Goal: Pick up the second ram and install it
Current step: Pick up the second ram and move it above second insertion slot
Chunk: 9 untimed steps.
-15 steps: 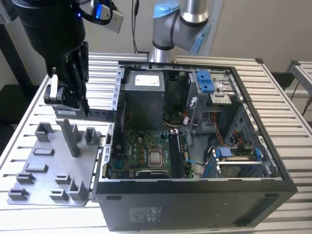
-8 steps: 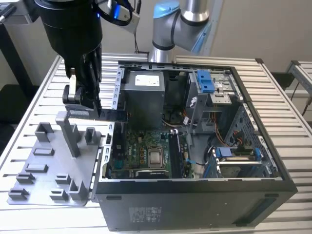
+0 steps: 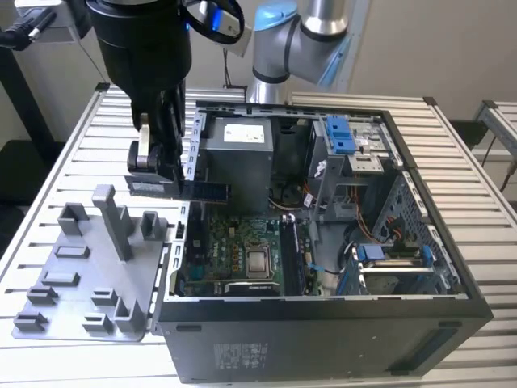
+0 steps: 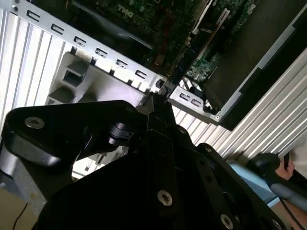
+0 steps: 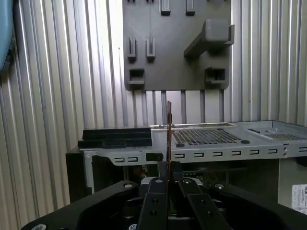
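End effector (image 3: 157, 183) is clamped on the second ram (image 3: 208, 192), held level in the air in the exterior view. That stick straddles the side wall of the open computer case (image 3: 323, 339) nearest the grey tray (image 3: 89, 268). Both rest on the slatted tabletop (image 3: 489, 210), with the tray toward the edge at the exterior view's left.

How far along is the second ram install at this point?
Pickup looks done: the gripper is shut on the second ram, which hangs in the air off the grey tray. In hand: the stick sits over the open case at the wall beside the tray. Left: it is not yet seated on the motherboard.
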Available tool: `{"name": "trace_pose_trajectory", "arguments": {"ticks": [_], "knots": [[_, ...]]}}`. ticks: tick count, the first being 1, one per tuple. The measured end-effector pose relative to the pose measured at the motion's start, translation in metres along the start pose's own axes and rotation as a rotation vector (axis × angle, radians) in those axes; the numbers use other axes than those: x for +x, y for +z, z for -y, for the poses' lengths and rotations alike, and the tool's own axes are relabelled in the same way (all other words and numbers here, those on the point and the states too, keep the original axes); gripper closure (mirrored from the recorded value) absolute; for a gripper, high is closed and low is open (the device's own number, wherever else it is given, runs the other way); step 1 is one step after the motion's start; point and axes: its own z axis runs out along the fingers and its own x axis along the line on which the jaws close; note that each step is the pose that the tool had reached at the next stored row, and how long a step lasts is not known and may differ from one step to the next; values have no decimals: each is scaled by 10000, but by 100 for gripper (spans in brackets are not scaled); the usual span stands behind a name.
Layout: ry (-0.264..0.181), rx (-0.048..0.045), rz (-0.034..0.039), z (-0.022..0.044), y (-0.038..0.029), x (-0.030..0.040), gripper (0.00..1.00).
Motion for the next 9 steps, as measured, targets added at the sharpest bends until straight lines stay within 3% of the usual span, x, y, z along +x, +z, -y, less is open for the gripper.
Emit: {"name": "trace_pose_trajectory", "arguments": {"ticks": [9], "knots": [[1, -22, -1, 403, 3, -27, 86]]}}
